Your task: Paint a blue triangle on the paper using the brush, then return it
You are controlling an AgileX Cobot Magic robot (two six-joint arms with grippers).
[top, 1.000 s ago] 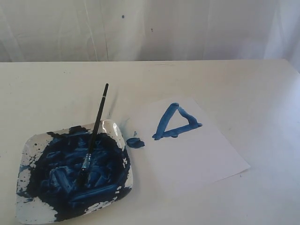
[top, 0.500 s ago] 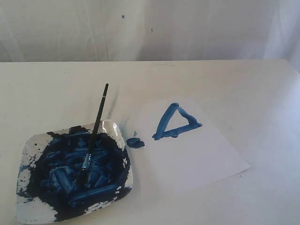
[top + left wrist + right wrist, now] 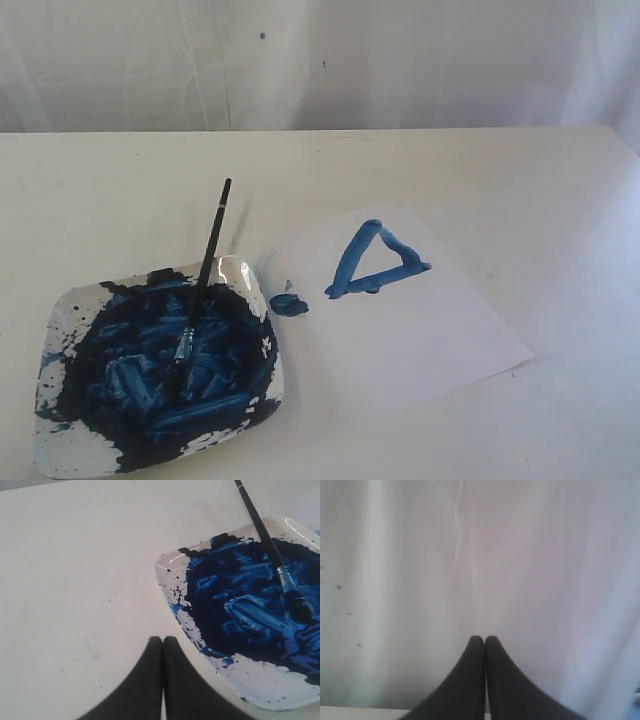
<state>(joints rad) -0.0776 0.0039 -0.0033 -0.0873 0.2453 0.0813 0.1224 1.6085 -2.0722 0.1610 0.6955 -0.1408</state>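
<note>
Where the brush (image 3: 205, 268) lies, its dark bristles sit in the thick blue paint on the plate (image 3: 232, 272). Its black handle crosses the plate's far rim, and the end sticks out over the table (image 3: 500, 170). The left wrist view shows the same: the brush (image 3: 267, 542) slants across the plate (image 3: 260, 692), with its silvery collar smeared blue. It lies free of both grippers.

To the right of the plate, the paper (image 3: 420, 330) lies flat on the table, turned at an angle to the table's edge. The blue triangle (image 3: 353, 260) is painted as a closed outline in thick, uneven strokes on the far part of the sheet, the side nearer the plate. A small round blob (image 3: 289, 304) of blue paint sits between the plate and the triangle, near the paper's left edge.

The left gripper (image 3: 163, 641) hangs above the bare table just beside the plate, its two black fingers pressed together with nothing between them. The right gripper (image 3: 484, 641) is likewise clenched on nothing and faces the white curtain (image 3: 530, 555) behind the table.
</note>
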